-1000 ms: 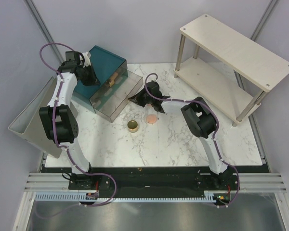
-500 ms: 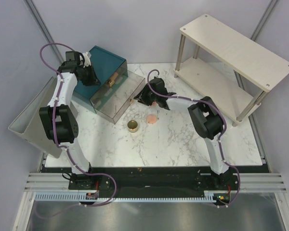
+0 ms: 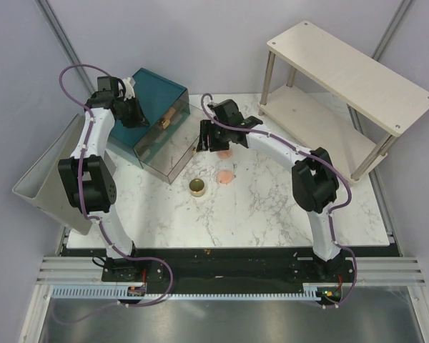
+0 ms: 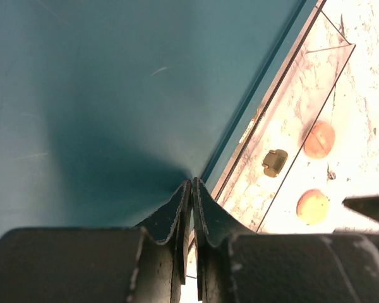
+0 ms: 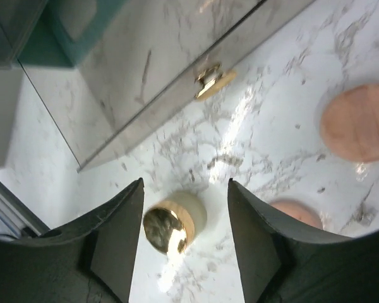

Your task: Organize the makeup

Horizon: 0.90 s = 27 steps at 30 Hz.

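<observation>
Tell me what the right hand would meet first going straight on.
Probably the gold tin, framed between the right hand's open fingers; depth is unclear, so the marble table might come first.

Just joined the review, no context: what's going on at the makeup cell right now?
The left tool sits shut against the top of the teal box, whose clear drawer is pulled out. The right tool hangs open above the marble table by the drawer front, holding nothing. The gold tin and two peach discs lie loose on the table, outside the drawer.
</observation>
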Each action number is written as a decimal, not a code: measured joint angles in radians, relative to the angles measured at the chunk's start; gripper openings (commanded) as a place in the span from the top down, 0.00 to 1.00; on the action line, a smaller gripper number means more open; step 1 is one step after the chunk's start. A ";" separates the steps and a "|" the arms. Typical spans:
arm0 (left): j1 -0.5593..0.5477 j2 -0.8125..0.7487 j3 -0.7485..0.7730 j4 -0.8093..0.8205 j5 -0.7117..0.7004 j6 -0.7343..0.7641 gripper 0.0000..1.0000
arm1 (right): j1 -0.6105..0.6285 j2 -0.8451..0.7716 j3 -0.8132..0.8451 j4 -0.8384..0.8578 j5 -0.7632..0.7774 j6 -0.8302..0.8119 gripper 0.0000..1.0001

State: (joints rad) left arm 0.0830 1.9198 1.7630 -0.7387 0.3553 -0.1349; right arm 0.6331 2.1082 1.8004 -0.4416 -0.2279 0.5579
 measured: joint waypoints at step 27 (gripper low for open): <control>0.007 -0.004 -0.032 0.051 0.040 0.000 0.86 | 0.282 0.118 0.131 -0.398 0.098 -0.495 0.28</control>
State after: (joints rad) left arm 0.0902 1.9160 1.7306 -0.6872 0.3958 -0.1352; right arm 0.9146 2.2265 1.9316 -0.8398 -0.1295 0.0628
